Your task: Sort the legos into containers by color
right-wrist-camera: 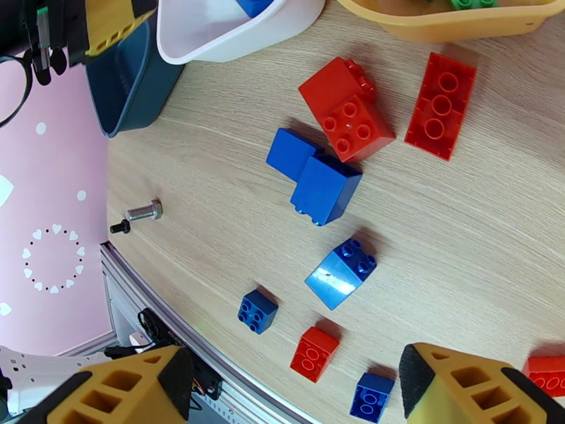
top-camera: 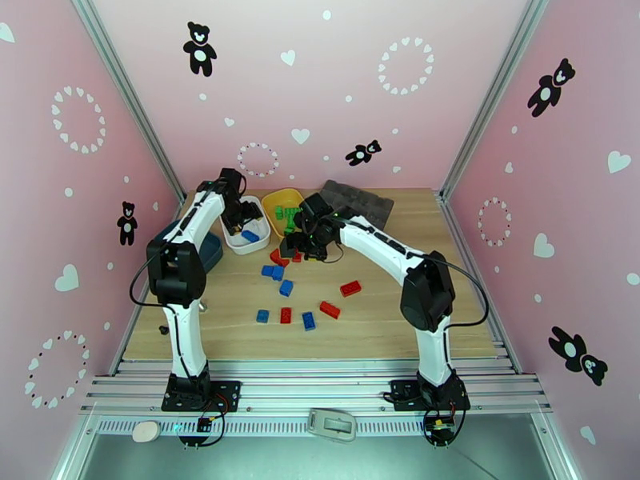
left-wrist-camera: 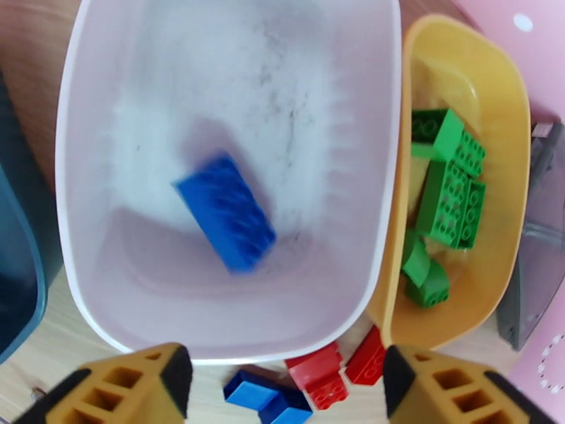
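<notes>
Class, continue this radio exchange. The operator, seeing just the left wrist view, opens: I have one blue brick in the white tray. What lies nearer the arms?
Observer: More loose bricks, including a small blue brick and a small red brick.
Operator: Where is the right gripper?
Observer: Over the loose bricks in front of the yellow tray, jaws open.
Operator: Anything besides bricks?
Observer: A metal bolt on the wood, near the dark teal tray.
</notes>
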Robot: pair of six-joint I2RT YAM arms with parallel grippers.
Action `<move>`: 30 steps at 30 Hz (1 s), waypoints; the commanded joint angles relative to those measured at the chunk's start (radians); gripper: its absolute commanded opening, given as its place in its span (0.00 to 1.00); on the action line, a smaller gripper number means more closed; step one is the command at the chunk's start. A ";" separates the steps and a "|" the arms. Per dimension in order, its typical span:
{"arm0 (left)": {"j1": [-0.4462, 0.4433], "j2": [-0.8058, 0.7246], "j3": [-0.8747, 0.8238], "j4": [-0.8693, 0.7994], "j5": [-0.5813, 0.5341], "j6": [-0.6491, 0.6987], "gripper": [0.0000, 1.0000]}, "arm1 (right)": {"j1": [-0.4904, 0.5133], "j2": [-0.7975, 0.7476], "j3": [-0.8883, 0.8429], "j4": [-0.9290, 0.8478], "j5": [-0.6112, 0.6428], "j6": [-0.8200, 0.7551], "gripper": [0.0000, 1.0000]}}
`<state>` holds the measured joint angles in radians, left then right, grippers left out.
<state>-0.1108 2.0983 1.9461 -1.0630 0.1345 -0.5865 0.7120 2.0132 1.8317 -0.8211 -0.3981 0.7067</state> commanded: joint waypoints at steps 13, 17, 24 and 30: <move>-0.187 -0.495 -0.575 0.052 -0.110 -0.032 0.86 | 0.020 -0.018 -0.066 -0.050 0.025 -0.028 0.79; -0.261 -0.573 -0.720 0.078 -0.110 -0.071 0.88 | 0.021 -0.038 -0.125 -0.042 0.031 -0.031 0.79; -0.384 -0.631 -0.931 0.117 -0.110 -0.118 0.86 | 0.028 -0.097 -0.264 -0.004 0.037 -0.020 0.78; -0.431 -0.663 -1.065 0.161 -0.102 -0.150 0.82 | 0.038 -0.144 -0.365 0.029 0.036 0.006 0.73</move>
<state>-0.5304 1.4700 0.9154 -0.9459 0.0429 -0.7090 0.7399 1.9263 1.4990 -0.8139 -0.3683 0.6983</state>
